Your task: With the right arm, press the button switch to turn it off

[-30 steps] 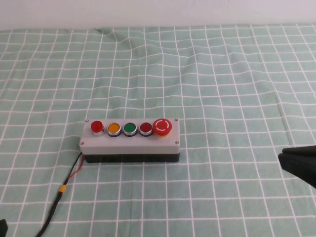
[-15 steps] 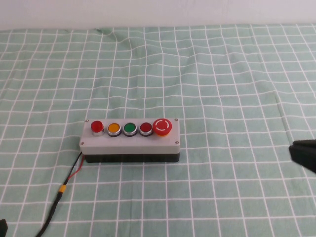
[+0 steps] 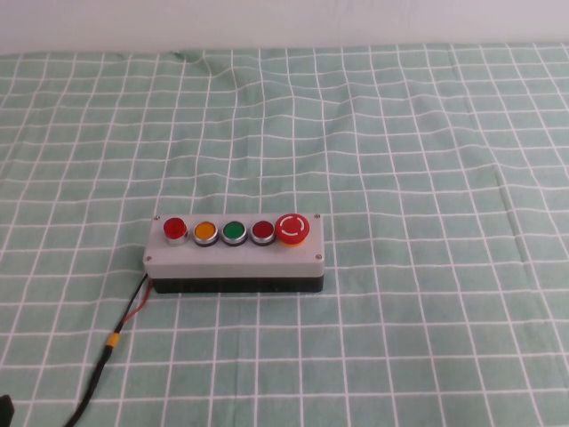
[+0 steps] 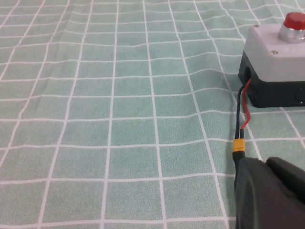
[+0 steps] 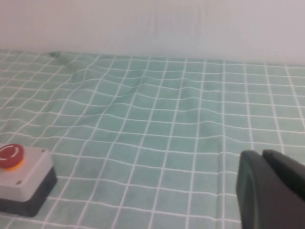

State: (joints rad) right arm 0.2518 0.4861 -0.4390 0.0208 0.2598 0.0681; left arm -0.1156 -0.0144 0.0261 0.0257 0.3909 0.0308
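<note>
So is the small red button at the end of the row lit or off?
Cannot tell: the button switch is raised and bright red, with no clear glow. Neither end effector is near it.

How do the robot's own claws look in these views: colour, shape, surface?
Little shows. The left claw is a dark, matte black, rounded bulk at the edge of its wrist view. The right claw looks alike: black, smooth and rounded, with one seam down it. No markings or cables of their own are visible. Only a bit of the left claw appears in the high view, at the bottom-left corner.

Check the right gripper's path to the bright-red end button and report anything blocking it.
On the direct line across the box, the mushroom button and three small buttons precede the button switch. From above, nothing visible blocks it. The right gripper is right of the box; the left gripper is parked.
</note>
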